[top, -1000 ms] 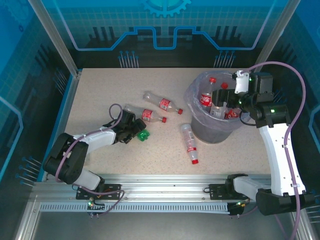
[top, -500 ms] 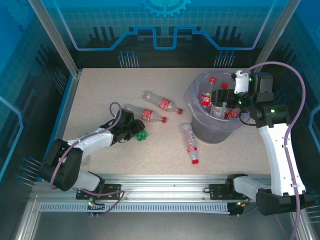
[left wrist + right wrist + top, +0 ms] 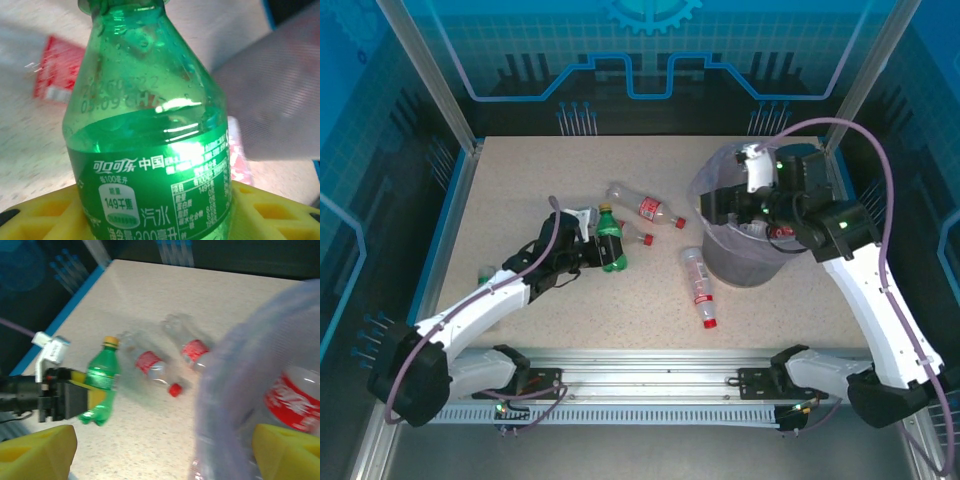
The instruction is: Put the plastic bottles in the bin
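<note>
My left gripper [image 3: 592,246] is shut on a green bottle [image 3: 610,240] with a yellow cap, held upright well above the table. In the left wrist view the green bottle [image 3: 150,150] sits between yellow fingers [image 3: 272,207]. Two clear red-labelled bottles [image 3: 646,209] [image 3: 700,284] lie on the table, and a third [image 3: 638,238] lies partly hidden behind the green one. The bin [image 3: 745,250], lined with a lavender bag, holds more red-labelled bottles [image 3: 295,397]. My right gripper [image 3: 725,208] hangs open over the bin's left rim [image 3: 230,390], looking toward the green bottle [image 3: 102,377].
Aluminium posts and blue panels enclose the table on the left, back and right. A metal rail [image 3: 650,385] runs along the near edge by the arm bases. Bare tabletop [image 3: 520,180] lies at the back left.
My left gripper closed on the green bottle, stood it upright and carried it a little right and away. My right gripper shifted left across the bin's top.
</note>
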Robot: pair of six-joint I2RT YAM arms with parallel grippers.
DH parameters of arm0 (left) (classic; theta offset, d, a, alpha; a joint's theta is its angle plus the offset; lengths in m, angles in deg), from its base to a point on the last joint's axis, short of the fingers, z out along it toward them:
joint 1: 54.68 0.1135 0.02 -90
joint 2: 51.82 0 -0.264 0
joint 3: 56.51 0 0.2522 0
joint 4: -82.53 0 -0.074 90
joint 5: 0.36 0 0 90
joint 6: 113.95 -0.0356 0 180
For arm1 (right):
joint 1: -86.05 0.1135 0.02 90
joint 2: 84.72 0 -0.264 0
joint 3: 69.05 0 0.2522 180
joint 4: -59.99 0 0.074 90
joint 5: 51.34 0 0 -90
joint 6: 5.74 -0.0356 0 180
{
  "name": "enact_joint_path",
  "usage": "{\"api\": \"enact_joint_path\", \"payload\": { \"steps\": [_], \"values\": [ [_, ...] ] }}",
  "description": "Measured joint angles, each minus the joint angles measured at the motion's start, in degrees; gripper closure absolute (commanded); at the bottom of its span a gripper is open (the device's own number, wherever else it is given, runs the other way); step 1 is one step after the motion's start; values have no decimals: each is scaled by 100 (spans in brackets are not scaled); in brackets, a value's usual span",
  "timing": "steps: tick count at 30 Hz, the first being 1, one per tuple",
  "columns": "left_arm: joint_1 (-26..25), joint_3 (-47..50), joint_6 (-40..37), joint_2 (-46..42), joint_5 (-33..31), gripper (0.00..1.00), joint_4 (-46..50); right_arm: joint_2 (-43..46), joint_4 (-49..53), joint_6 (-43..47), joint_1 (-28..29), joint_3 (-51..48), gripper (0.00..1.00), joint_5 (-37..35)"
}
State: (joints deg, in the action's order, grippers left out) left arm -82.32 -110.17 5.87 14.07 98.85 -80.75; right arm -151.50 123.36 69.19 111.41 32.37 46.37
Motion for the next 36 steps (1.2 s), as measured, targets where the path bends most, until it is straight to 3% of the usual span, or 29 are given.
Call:
{"api": "enact_joint_path", "payload": {
  "steps": [7, 18, 26, 36],
  "values": [
    [-125, 188, -595, -278, 592, 38, -942, -949, -468, -166, 846, 323, 9, 96],
    [-179, 431, -841, -341, 927, 37, -1770, -2188, -1344, -841, 1211, 319, 10, 726],
    [-179, 507, -833, -398, 957, 38, -2205, -2400, -1976, -1346, 1252, 59, 13, 1137],
    [-179, 575, -767, -402, 861, 38, -2562, -2463, -2380, -1698, 1259, -256, 36, 1421]
  ]
}}
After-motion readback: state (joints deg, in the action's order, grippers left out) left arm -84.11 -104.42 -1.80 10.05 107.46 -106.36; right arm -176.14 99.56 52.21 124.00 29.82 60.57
